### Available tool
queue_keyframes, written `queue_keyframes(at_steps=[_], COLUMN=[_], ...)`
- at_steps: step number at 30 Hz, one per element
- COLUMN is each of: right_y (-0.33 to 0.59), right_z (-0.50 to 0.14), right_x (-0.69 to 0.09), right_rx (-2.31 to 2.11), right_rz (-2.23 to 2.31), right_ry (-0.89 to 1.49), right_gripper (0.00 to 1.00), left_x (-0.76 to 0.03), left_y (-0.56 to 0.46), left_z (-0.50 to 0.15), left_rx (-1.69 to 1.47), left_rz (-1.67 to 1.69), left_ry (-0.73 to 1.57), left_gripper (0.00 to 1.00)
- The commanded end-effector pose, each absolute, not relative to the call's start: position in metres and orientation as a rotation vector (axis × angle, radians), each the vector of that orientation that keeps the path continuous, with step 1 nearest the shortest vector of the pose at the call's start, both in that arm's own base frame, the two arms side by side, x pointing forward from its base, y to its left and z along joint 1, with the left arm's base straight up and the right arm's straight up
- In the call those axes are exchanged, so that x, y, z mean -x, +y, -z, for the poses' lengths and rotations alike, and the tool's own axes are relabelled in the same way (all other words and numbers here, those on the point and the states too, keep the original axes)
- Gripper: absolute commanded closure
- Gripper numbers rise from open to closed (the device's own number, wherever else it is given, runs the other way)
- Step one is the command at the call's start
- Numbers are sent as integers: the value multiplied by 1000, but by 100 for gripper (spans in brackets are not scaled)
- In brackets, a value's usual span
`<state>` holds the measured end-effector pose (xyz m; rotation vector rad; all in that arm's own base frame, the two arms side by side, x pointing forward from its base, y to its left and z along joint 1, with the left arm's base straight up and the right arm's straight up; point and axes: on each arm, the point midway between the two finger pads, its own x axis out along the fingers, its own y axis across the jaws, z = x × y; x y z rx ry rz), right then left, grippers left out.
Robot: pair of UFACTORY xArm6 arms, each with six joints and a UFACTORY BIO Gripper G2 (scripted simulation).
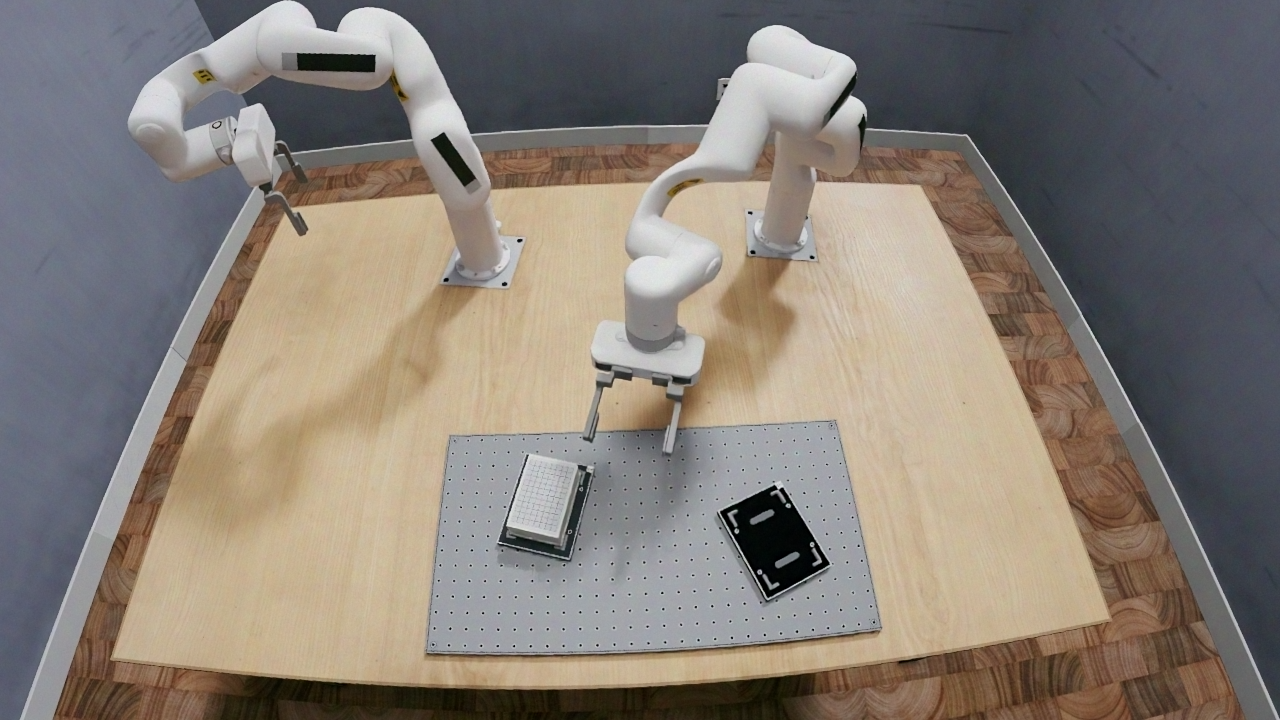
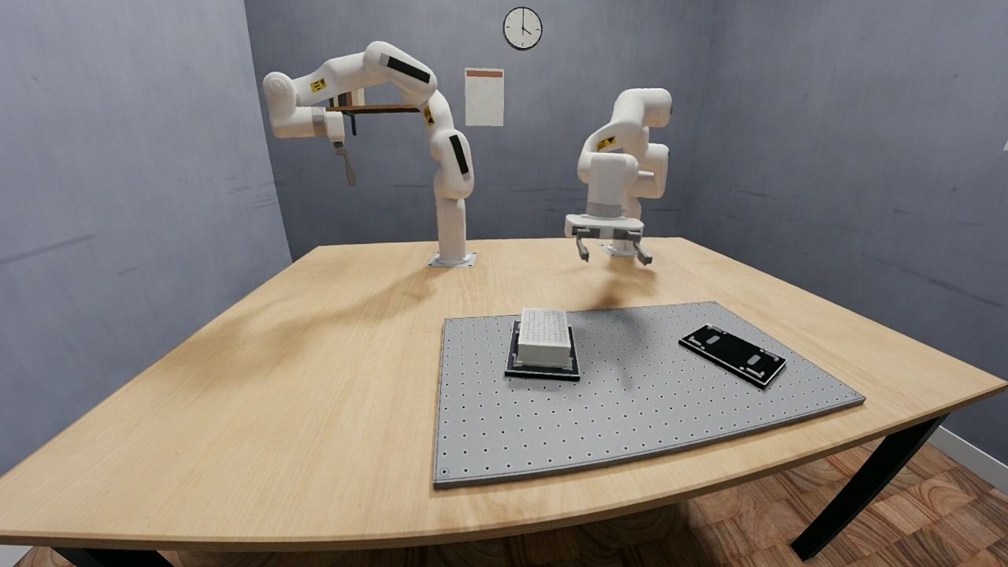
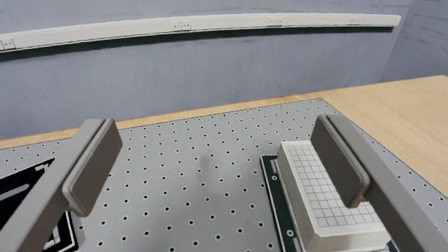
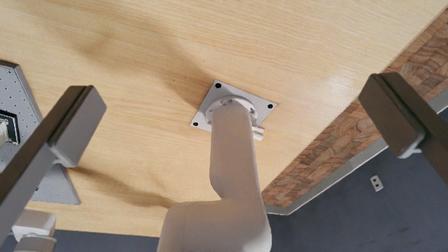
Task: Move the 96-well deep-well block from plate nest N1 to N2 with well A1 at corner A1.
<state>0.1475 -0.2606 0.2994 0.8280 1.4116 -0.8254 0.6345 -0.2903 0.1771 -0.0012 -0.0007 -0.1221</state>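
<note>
The white deep-well block (image 1: 543,495) (image 2: 544,335) (image 3: 336,196) sits in N1 (image 1: 579,505) (image 2: 542,374) (image 3: 280,203), a dark nest at the board's left in the top view. Its cut-off corner is not clear. N2 (image 1: 774,539) (image 2: 732,351) (image 3: 21,179) is an empty black nest; a pale mark shows at its rear corner in the top view. My left gripper (image 1: 629,445) (image 2: 615,261) (image 3: 216,164) has its fingers apart with nothing between them, above the board's rear edge between the nests. My right gripper (image 1: 301,205) (image 4: 235,120) is wide open and empty, far from both nests.
The grey perforated board (image 1: 662,608) (image 2: 493,437) bears both nests on the wooden table (image 1: 313,555). The right arm (image 1: 447,152) is folded out over the table's rear left corner in the top view. The left arm (image 1: 653,295) reaches forward from its base.
</note>
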Motion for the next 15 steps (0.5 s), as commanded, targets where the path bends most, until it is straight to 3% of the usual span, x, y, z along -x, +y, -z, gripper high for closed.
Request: queue_keyframes(at_steps=[1, 15], right_y=[-261, -261], right_z=[-300, -300], right_x=[-148, -148], right_rx=[-826, -826], right_rz=[826, 826], right_ry=[1409, 1409], right_gripper=[0, 0], left_x=[-644, -664], left_y=[-306, -363], left_z=[-174, -150], left_rx=[2, 3], left_rz=[120, 120], left_ry=[-4, -5], left_gripper=[63, 63])
